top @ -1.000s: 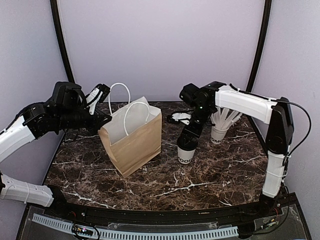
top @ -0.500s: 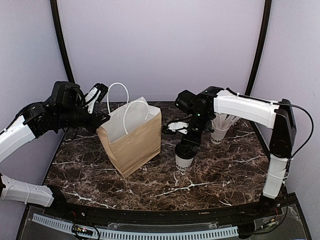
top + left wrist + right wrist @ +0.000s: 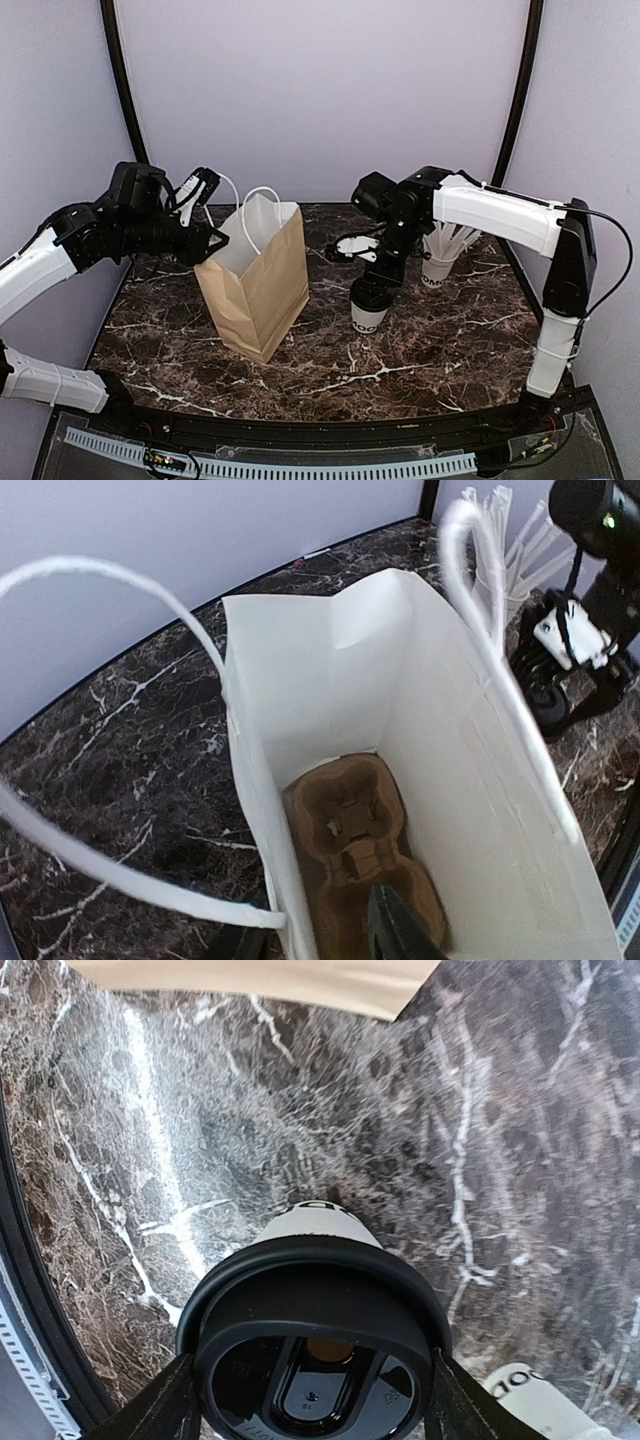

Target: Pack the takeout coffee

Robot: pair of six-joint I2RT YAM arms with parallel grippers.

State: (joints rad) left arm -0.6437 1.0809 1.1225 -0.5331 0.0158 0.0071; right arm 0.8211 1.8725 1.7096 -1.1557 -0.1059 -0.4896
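**A:** Where is the takeout coffee?

**B:** The takeout coffee (image 3: 370, 312) is to the right of the brown paper bag (image 3: 258, 290), apart from it, over the dark marble table (image 3: 430, 350). I can't tell whether its base touches the marble.

**A:** And the right gripper?

**B:** The right gripper (image 3: 374, 292) comes down on the cup from above. In the wrist view its fingers (image 3: 150, 1410) press against the black lid (image 3: 312, 1345) on either side, so it is clamped on the coffee at the lid.

**A:** What about the other cup?

**B:** The white cup of wrapped straws (image 3: 437, 268) stands further right, apart from the coffee.

**A:** What is the left gripper doing?

**B:** The left gripper (image 3: 208, 243) is at the left edge of the bag's rim. One dark finger (image 3: 392, 930) reaches inside the bag. The jaws stand loose around the paper.

**A:** How does the bag stand?

**B:** It stands upright with its mouth open and its white rope handles (image 3: 500, 650) raised. A brown cardboard cup carrier (image 3: 352, 850) lies on its bottom.
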